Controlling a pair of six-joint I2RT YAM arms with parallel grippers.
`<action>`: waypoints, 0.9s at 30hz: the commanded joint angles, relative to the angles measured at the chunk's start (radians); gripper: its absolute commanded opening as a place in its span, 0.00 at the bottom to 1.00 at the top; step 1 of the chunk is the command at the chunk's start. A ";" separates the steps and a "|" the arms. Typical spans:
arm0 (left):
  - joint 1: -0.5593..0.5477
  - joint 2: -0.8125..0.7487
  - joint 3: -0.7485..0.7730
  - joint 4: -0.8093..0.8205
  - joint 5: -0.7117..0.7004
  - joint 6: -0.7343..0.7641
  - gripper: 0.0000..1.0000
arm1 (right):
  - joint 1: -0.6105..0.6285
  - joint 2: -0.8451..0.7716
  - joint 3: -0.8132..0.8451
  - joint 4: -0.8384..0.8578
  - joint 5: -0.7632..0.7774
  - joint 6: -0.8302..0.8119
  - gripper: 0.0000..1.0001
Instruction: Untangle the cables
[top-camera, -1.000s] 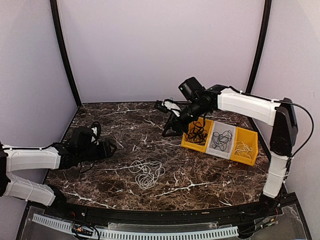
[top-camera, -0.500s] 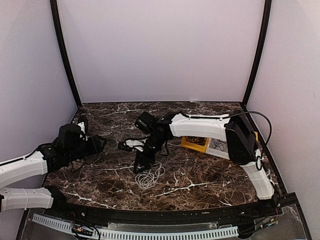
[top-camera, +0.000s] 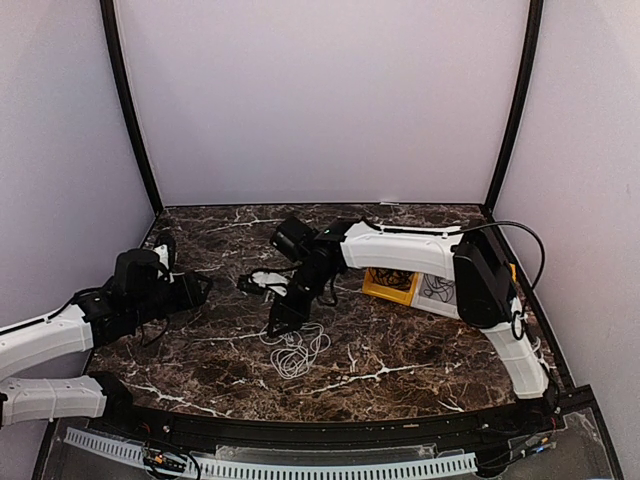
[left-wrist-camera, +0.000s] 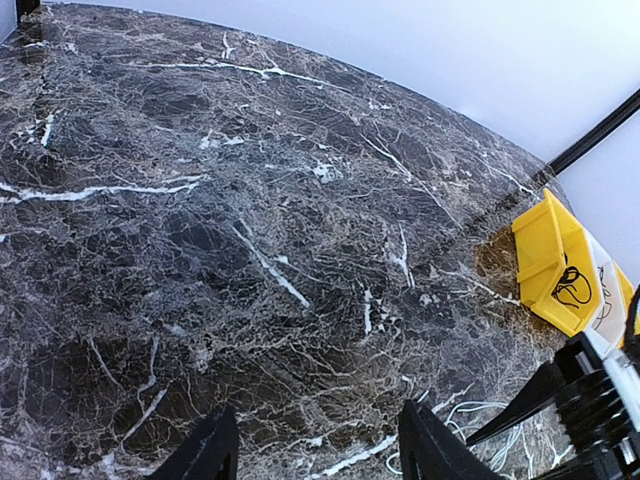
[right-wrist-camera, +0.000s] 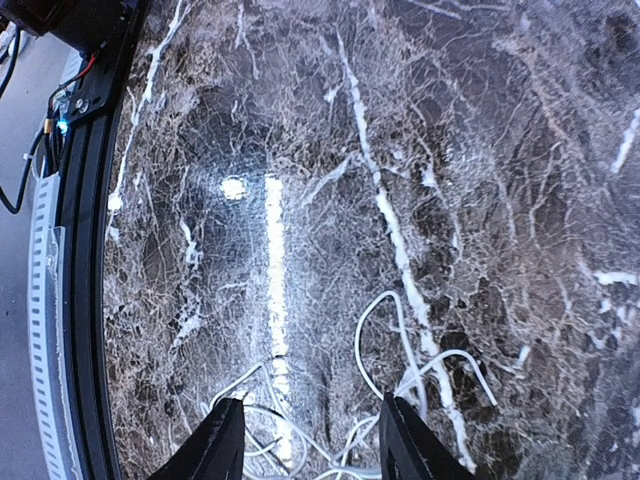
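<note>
On the dark marble table, a white cable is seen coiled near the middle, right under the right gripper, which is held spread. The left gripper, well to the left, is spread too.

The tabletop is dark brown marble veined in white (a pale glare streak crosses it in the right wrist view), and the loose cable at lower centre of the top view is white. The bin at right is yellow with a black cable in it. The left arm and right arm are white with black joints.
</note>
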 joint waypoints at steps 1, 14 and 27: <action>0.005 -0.010 -0.017 0.002 0.012 0.008 0.57 | 0.000 -0.141 -0.042 0.045 0.084 -0.012 0.48; 0.005 0.009 -0.021 0.038 0.053 -0.001 0.57 | 0.001 -0.043 -0.050 0.044 0.167 -0.001 0.54; 0.006 -0.003 -0.034 0.044 0.059 -0.001 0.57 | 0.000 -0.010 -0.001 0.014 0.141 0.005 0.03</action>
